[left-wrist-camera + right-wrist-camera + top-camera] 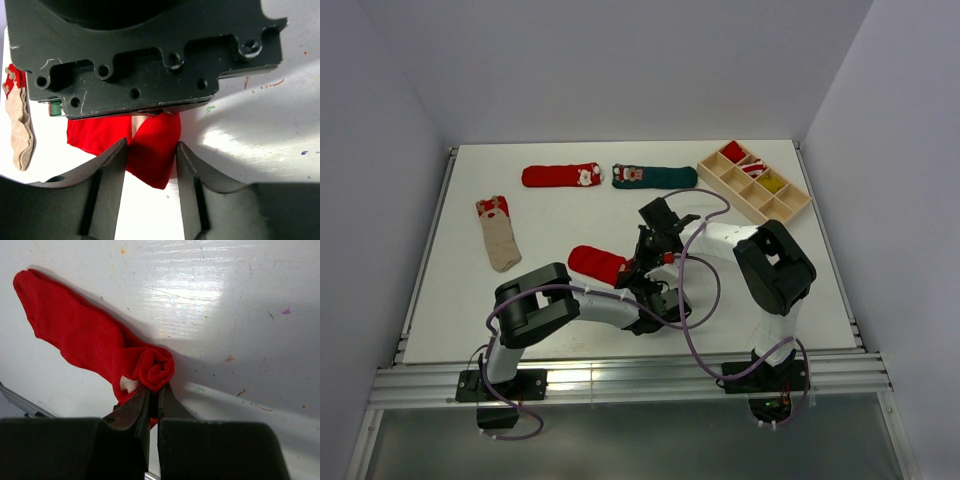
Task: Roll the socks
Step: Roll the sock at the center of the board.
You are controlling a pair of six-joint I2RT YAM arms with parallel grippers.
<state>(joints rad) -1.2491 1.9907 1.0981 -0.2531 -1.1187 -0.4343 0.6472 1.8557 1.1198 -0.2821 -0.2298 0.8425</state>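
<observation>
**A:** Where is the sock being rolled?

**B:** The plain red sock (597,263) lies near the middle of the white tabletop (460,300), just in front of both arms. One end is wound into a tight little roll (156,367), and the rest lies flat.

**A:** And who has hold of it?

**B:** The right fingers (137,410) are pinched together on the cloth right under the roll. The left fingers (119,157) stand apart, one on each side of the rolled end. They may be touching it, but a black housing blocks much of that view.

**A:** Anything else out there?

**B:** Along the far side lie a red sock with a white figure (560,176) and a dark green sock (655,176) end to end. A beige sock with a red cuff (498,232) is on the left, and a wooden compartment tray (728,192) is on the right.
</observation>
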